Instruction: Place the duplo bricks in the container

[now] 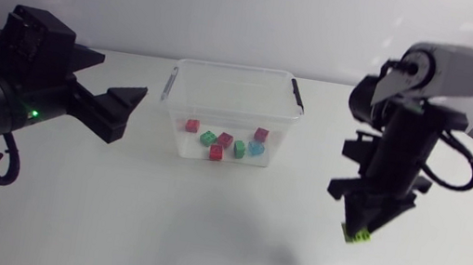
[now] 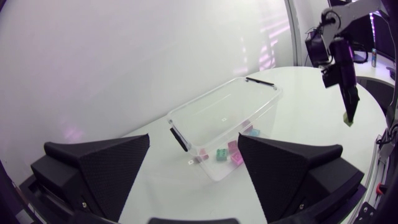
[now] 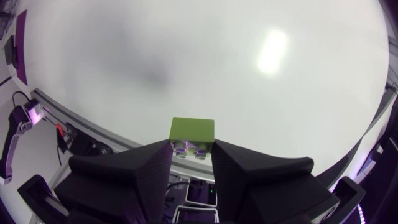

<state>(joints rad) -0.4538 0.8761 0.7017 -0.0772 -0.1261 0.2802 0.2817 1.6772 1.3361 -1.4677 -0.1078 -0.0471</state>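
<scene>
A lime-green duplo brick (image 3: 192, 131) is pinched between the two fingers of the right end effector (image 3: 192, 153). It is gripped on two opposite flat sides, with its studs turned back toward the wrist. In the head view the right end effector points downward and the brick appears to be held clear above the white surface (image 1: 156, 229). It sits to the right of the clear container (image 1: 236, 70) and well apart from it.

The brick is judged to be light, rigid and smooth-walled. A firm pinch should not harm it, but it could slip or twist if held only near an edge. The flat side faces are judged to be the right place to hold it, as it is held now.

Several bricks already lie on the container floor: three red (image 1: 216, 152), two green (image 1: 208, 137), one magenta (image 1: 260, 135) and one light blue (image 1: 256, 149). They lie low and are unlikely to hinder a release from above.

The container's near wall and rim stand between the held brick and the inside, and a black latch (image 1: 297, 95) sits on that rim. The brick would probably have to be carried over the wall rather than across at its present height.

The left end effector (image 1: 124, 74) is spread wide and holds nothing. It is just beside the container's opposite side and out of the likely path.
</scene>
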